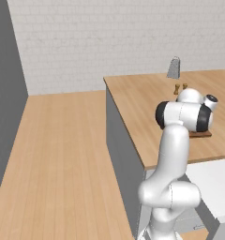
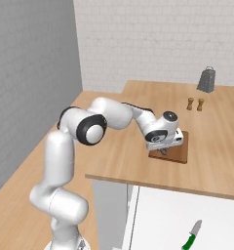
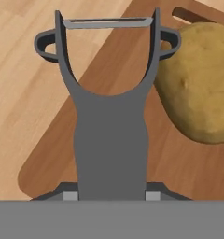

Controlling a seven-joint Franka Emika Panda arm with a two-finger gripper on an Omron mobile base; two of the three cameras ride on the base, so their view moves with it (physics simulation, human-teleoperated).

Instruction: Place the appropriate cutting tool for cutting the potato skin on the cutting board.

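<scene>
The cutting tool, a dark grey peeler with a thin blade across its forked head, stands up between my fingertips in the hand view. My gripper is shut on its handle. Beneath it lies the reddish-brown cutting board, and the tool's head reaches past the board's edge over the light counter. The yellow-tan potato rests on the board just right of the tool's head. In the right base view my gripper hangs low over the near left part of the cutting board. A strip of the cutting board shows behind my arm.
A tall grey grater stands at the counter's far edge, with two tiny wooden shakers in front of it. A green-handled knife lies on the white surface below the counter's front edge. Wooden floor stretches away on the left.
</scene>
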